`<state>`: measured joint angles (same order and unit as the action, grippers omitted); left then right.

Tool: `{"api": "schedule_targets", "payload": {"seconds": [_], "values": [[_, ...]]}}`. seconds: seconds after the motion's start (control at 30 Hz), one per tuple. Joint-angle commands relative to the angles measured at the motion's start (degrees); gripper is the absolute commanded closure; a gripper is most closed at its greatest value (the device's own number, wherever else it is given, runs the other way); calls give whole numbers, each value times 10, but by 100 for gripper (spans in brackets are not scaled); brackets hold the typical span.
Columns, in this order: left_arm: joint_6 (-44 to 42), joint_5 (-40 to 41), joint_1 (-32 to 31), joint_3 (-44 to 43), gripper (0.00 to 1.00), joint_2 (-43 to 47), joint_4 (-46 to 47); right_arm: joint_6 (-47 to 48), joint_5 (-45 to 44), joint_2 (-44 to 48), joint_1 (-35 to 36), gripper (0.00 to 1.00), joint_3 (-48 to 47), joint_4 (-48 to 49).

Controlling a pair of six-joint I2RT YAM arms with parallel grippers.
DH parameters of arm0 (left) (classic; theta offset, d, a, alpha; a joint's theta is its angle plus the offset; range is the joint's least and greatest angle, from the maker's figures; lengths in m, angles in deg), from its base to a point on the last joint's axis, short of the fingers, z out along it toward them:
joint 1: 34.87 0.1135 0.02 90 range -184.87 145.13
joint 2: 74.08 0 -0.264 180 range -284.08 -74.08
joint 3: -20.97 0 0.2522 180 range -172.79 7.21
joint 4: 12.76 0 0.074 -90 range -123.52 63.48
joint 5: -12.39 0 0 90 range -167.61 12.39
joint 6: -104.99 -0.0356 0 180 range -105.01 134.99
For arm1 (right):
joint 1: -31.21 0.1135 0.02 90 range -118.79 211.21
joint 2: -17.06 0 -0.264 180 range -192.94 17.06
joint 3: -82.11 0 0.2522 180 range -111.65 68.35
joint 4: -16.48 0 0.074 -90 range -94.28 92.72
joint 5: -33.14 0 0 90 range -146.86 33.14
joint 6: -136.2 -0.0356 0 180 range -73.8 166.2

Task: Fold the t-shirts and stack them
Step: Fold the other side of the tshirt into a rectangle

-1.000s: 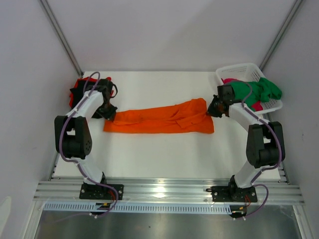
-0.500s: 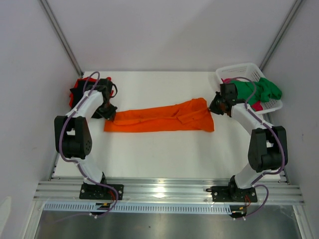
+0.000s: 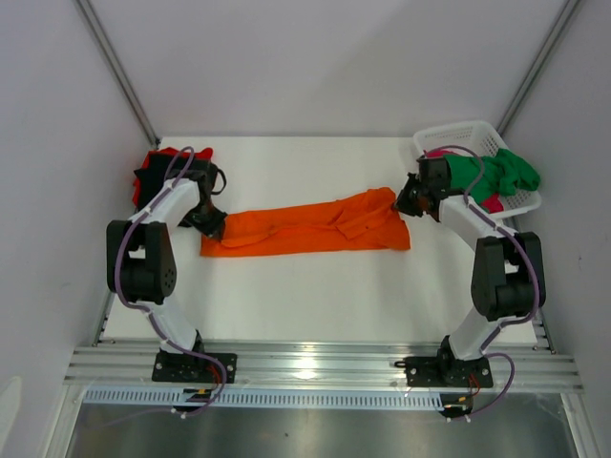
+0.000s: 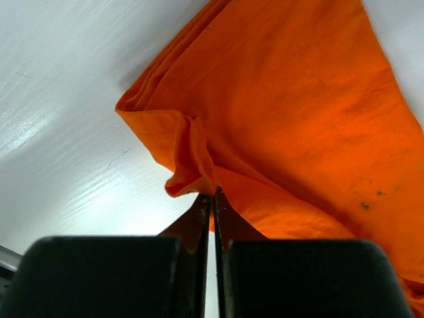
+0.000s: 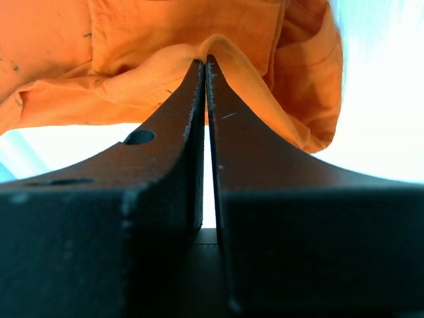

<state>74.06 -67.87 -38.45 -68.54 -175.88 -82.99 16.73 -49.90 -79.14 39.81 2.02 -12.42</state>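
Clamping opposite ends of orange t-shirt [image 3: 305, 227]: left gripper [image 3: 212, 227] and right gripper [image 3: 405, 203] both pinching it. T-shirt is lying as band across tabletop [image 3: 305, 296] middle. Folding step seemingly underway; next move is calling for matched release.

The table [image 3: 315, 296] has a flat white top with soft, even glare. Behind the table stands a plain pale back wall [image 3: 325, 67]. Plain pale side walls close the table in on the left [image 3: 48, 191] and right [image 3: 582, 248]. Two grey metal posts rise from the table's far corners, one left [image 3: 119, 72] and one right [image 3: 539, 67]. A ribbed aluminium rail [image 3: 325, 364] runs along the table's near edge, with a bright reflection at mid-length. Below the rail lie a white slotted strip [image 3: 315, 396] and a grey metal sheet [image 3: 315, 429].
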Motion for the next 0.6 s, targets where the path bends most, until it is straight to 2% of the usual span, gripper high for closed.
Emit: {"api": "schedule_targets", "payload": {"seconds": [0.0,0.4,0.57], "values": [[4,-9,1,-1,99,5,10,7,9,-20,-3,100,-37,27],[-4,-9,1,2,99,1,11,32,-39,-67,-3,100,-106,6],[-7,-9,1,-4,99,1,9,24,-34,-79,-3,100,-116,8]]}}
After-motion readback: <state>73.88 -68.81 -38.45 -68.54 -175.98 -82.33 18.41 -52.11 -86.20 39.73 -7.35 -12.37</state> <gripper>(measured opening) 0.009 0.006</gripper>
